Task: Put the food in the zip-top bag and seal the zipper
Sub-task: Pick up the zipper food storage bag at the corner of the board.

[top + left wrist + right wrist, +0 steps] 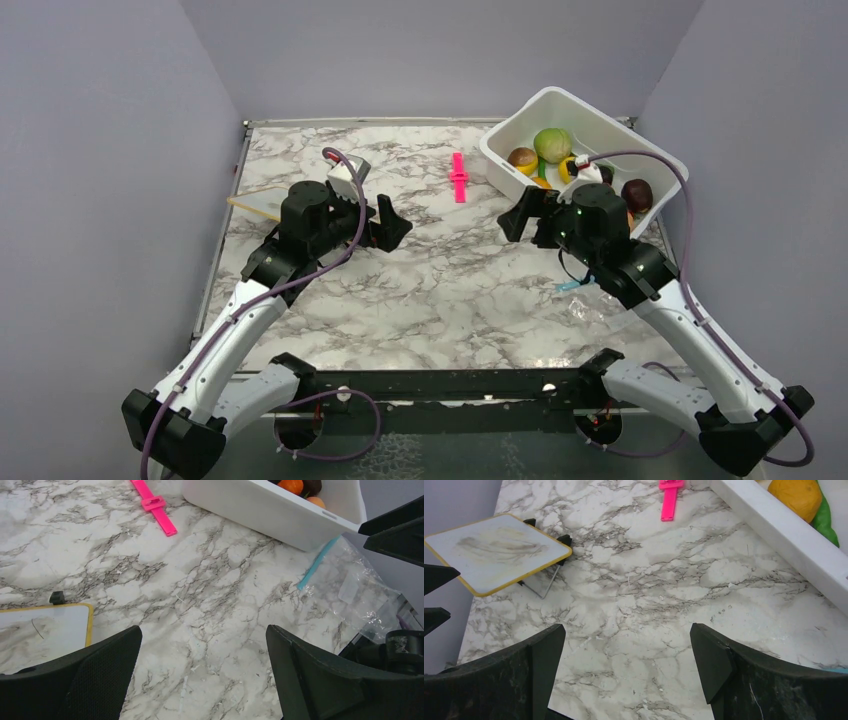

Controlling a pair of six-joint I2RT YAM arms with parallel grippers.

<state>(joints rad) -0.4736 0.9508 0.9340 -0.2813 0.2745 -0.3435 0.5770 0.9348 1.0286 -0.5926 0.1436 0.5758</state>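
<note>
From above, the left fingers and right fingers stand spread wide and empty over the middle of the bench, facing each other. This looks like a ready pose before any pick. The food sits gathered in a white tub at the far right. The left wrist view shows the clear bag lying flat just beside the tub, its blue zipper nearest the tub wall, handy for loading. The right wrist view shows bare bench between its fingers, with a pink clip and a small board beyond.
</note>
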